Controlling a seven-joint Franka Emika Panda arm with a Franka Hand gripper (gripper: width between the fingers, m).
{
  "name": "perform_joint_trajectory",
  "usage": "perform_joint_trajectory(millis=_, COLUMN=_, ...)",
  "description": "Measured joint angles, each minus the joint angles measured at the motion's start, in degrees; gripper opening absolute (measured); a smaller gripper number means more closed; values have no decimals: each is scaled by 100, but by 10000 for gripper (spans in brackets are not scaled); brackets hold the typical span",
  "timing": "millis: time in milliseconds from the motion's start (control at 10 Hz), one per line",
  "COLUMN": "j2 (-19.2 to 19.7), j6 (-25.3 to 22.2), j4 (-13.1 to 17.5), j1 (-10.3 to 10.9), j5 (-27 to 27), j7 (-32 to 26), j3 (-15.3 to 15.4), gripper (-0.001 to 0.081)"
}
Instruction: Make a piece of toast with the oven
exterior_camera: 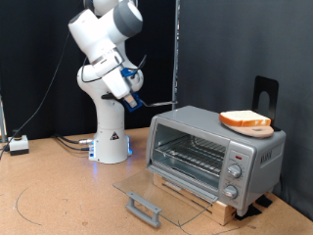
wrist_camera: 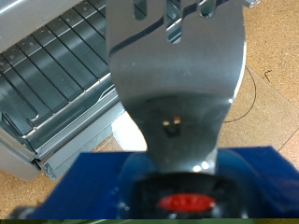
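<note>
The silver-grey oven (exterior_camera: 217, 147) stands at the exterior view's right with its glass door (exterior_camera: 156, 196) dropped flat onto the table and its wire rack (exterior_camera: 191, 152) bare. The piece of toast (exterior_camera: 245, 119) lies on a round wooden plate (exterior_camera: 260, 128) on top of the oven. My gripper (exterior_camera: 133, 94) hangs in the air to the left of the oven and above it, well apart from it. It holds a metal spatula with a blue handle block (wrist_camera: 84, 187). In the wrist view the slotted blade (wrist_camera: 173, 65) fills the middle, with the oven's rack (wrist_camera: 51, 65) beside it.
The oven sits on a wooden board (exterior_camera: 210, 201) on a brown table. The robot's base (exterior_camera: 110, 142) is at the left, with a small white box (exterior_camera: 18, 145) and cables further left. A black bracket (exterior_camera: 266, 93) stands behind the oven. A black curtain backs the scene.
</note>
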Motion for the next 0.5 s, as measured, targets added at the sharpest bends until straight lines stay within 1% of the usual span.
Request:
perform_joint_trajectory(millis=200, j2=-1, j6=-2, j4=26, j1=33, j5=77, j7=31, j3=32, gripper=422)
perform_joint_trajectory(millis=300, j2=-3, j6=29, j4=75, j1=102, j5=92, j7=26, j3=130, gripper=422)
perform_joint_trajectory(millis=400, j2=-3, j6=195, j4=127, j1=162, j5=-7, j7=31, j3=381, gripper=422)
perform_joint_trajectory(millis=500, j2=7, j6=425, j4=159, j1=180, j5=-181, j7=123, j3=739, gripper=422)
